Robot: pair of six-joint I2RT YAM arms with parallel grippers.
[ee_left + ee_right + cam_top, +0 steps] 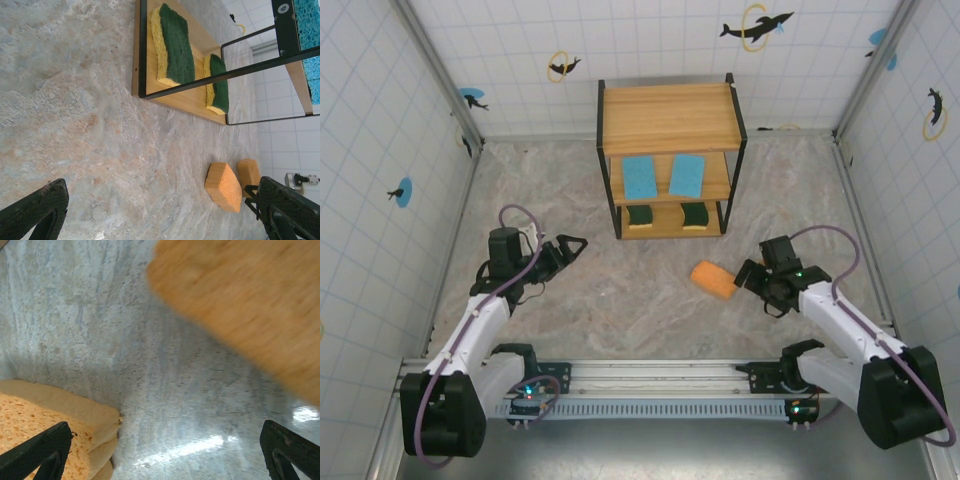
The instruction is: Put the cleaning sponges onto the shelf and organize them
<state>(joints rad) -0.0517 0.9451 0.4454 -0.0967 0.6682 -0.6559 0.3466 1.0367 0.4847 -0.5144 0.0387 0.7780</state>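
On table [620, 300] near shelf [664, 180], your right gripper [748, 277] gapes beside orange sponge [713, 279]: centre jaws across it, squeeze gently (left gripper [575, 250] also released), aim top tier [669, 118].

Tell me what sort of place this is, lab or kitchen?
Most likely a staged robot test cell, not a kitchen: grid-tiled walls with dolphin stickers box in a marbled tabletop, the left arm and right arm mount on a rail at its near edge; a shelf serves as prop.
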